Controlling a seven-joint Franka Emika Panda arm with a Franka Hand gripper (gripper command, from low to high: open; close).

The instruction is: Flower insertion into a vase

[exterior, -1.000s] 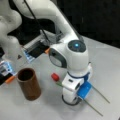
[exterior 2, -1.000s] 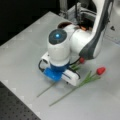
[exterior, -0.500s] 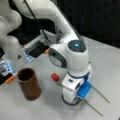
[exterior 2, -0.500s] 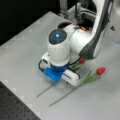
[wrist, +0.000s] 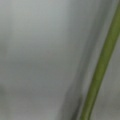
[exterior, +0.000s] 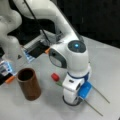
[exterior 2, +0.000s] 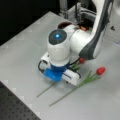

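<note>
the gripper (exterior: 71, 100) has its fingertips hidden under the arm's wrist in both front views. the vase (exterior 2: 65, 24) shows whole in one front view, only a rim behind the arm in the other. the stem (wrist: 101, 67) runs off top and bottom.

Two flowers (exterior 2: 82, 81) lie on the table (exterior 2: 22, 57) — vase (exterior: 28, 83) stands apart.

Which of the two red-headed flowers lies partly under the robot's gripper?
The flower whose red bud peeks out beside the gripper; the other flower lies clear of it.
</note>
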